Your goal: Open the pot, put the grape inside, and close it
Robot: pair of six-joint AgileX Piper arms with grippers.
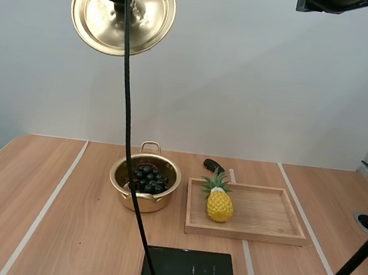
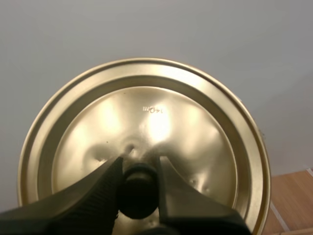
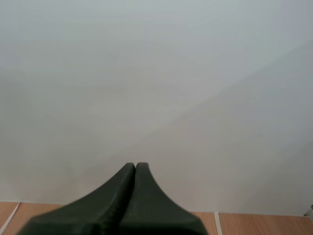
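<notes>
1. My left gripper (image 2: 140, 169) is closed down to the width of a small round black knob (image 2: 138, 196) and pinches it between the two tips.
2. The knob belongs to the round gold-coloured metal lid (image 2: 161, 122). I hold it high in the air, tipped up towards the wall rather than lying level.
3. My right gripper (image 3: 135, 169) is also raised, its fingers pressed together on nothing.
4. Far below, on the light wooden table (image 1: 43, 194), the gold-coloured metal pot (image 1: 145, 203) stands open with the bunch of dark grapes (image 1: 148, 179) inside it.
5. The pot lies well beneath the lid and a little to my right. I judge that closing it means coming down, drifting right and levelling the lid, which is work for my left arm.
6. Just right of the pot, a shallow wooden tray (image 1: 269, 212) carries a yellow pineapple (image 1: 219, 202), and the two stand apart from the pot.
</notes>
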